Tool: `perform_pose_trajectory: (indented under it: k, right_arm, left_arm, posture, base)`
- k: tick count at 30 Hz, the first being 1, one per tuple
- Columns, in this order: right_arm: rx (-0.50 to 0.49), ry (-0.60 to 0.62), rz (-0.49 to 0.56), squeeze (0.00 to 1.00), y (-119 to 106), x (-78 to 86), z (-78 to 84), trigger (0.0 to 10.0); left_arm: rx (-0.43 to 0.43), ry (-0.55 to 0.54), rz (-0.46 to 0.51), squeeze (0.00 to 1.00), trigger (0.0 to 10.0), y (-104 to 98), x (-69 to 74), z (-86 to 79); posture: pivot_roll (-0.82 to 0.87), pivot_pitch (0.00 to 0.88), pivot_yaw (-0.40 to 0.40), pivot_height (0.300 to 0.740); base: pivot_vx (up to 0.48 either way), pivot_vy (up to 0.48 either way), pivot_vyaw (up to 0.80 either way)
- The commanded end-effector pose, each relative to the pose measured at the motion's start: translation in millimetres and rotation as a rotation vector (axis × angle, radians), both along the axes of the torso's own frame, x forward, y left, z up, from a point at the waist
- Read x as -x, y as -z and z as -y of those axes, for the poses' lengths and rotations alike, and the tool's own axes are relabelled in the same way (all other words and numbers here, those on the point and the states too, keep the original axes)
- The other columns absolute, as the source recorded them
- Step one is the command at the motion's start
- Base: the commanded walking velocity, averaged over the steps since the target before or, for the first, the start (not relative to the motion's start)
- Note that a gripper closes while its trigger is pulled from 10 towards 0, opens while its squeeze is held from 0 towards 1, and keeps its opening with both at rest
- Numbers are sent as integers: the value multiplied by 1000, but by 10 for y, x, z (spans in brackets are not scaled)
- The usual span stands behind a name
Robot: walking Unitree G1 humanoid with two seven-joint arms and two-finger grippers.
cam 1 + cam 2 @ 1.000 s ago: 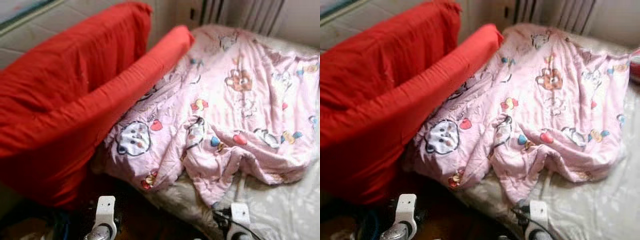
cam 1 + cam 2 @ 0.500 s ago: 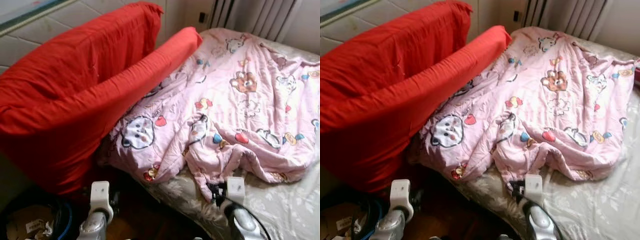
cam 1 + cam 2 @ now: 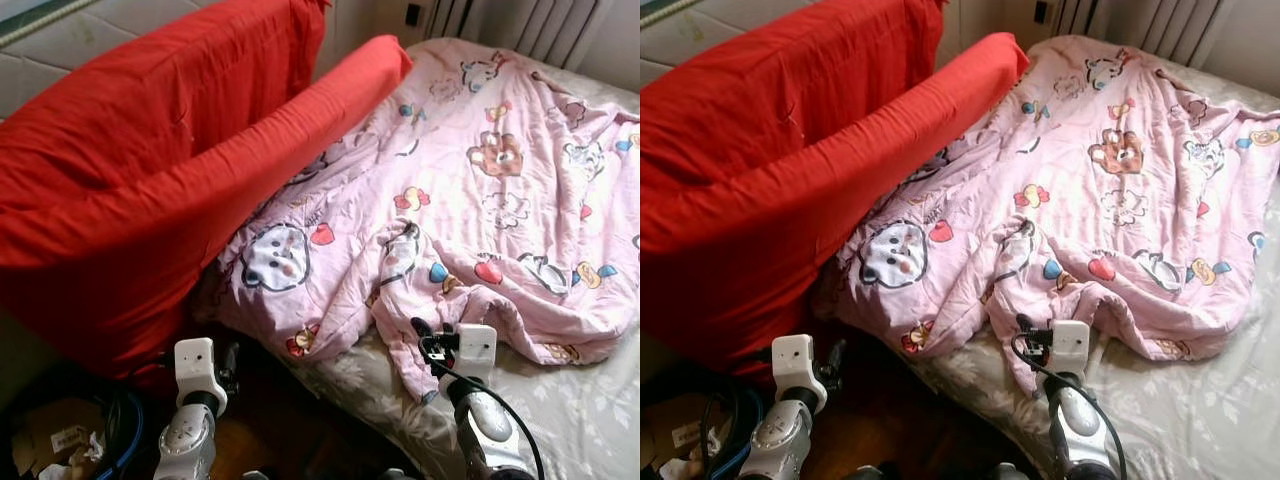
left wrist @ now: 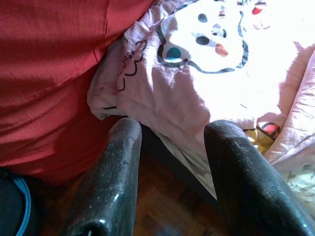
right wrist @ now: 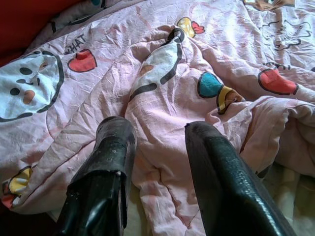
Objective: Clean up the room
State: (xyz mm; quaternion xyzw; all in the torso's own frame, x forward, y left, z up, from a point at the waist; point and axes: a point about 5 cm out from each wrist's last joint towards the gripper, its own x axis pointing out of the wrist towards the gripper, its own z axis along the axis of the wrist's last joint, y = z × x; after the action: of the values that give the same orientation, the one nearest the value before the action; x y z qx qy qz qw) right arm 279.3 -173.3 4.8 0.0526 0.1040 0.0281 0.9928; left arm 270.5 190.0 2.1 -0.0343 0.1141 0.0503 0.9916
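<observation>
A crumpled pink quilt with cartoon prints lies across the bed. A big red cushion and a long red bolster lean against it on the left. My right gripper is open, its fingers hovering just over the quilt's bunched front fold near the bed's edge. My left gripper is open with nothing in it. It hangs over the wooden floor, by the quilt's lower left corner and the cushion's base.
The pale patterned bed sheet shows at the front right. Dark wood floor lies below the bed's corner. A blue-rimmed bin with paper scraps sits at the lower left. A radiator stands behind the bed.
Both arms have stretched forward towards the bed; the right gripper now reaches the quilt's front fold. The camera has shifted slightly. The quilt and cushions lie as before.
</observation>
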Motion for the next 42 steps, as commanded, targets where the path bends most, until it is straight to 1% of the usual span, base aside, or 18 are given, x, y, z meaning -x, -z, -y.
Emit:
perform_pose_trajectory:
  k: [1, 13, 18, 23, 26, 28, 33, 35, 38, 42]
  right_arm:
    - [3, 10, -20, 0, 58, 67, 26, 10000]
    - [-3, -3, -47, 0, 115, 109, -76, 10000]
    - [4, 5, -53, 0, 127, 120, -85, 10000]
    - [10, 68, -76, 0, 141, 120, -26, 10000]
    - [-18, 155, -99, 0, 158, 128, 62, 10000]
    - [-27, 173, -102, 0, 159, 128, 77, 10000]
    - [-16, 155, -116, 0, 166, 123, 68, 10000]
    - [13, 146, -124, 0, 174, 128, 67, 10000]
    - [2, 150, -109, 0, 166, 133, 70, 10000]
    - [6, 144, -119, 0, 177, 137, 72, 10000]
  left_arm:
    - [3, -3, -10, 0, 10000, 25, 31, -3]
    - [2, 0, -13, 0, 10000, 36, 49, 2]
    - [2, 5, -12, 0, 10000, 31, 42, 11]
    - [0, 8, -12, 0, 10000, 28, 37, 18]
    - [-3, 7, -14, 0, 10000, 30, 39, 15]
    - [-3, 8, -14, 0, 10000, 31, 40, 14]
    - [-12, 14, -19, 0, 10000, 36, 47, 8]
    - [-15, 15, -22, 0, 10000, 39, 49, 7]
    - [-16, 17, -22, 0, 10000, 39, 49, 5]
    - [-18, 18, -26, 0, 10000, 44, 52, 3]
  posture:
    - [-15, 185, -11, 740]
    - [-8, 157, -12, 740]
    - [-9, 153, -10, 740]
    - [-7, 155, -10, 740]
    - [-4, 163, -11, 740]
    - [-2, 166, -11, 740]
    - [-3, 169, -10, 740]
    - [-2, 171, -10, 740]
    - [1, 170, -11, 740]
    - [1, 172, -10, 740]
  base:
    - [0, 0, 0]
    - [42, 0, 0]
    - [54, 0, 0]
    - [0, 0, 0]
    - [0, 0, 0]
    - [0, 0, 0]
    - [148, 0, -319]
    - [251, 0, -519]
    - [249, 0, 0]
    - [273, 0, 0]
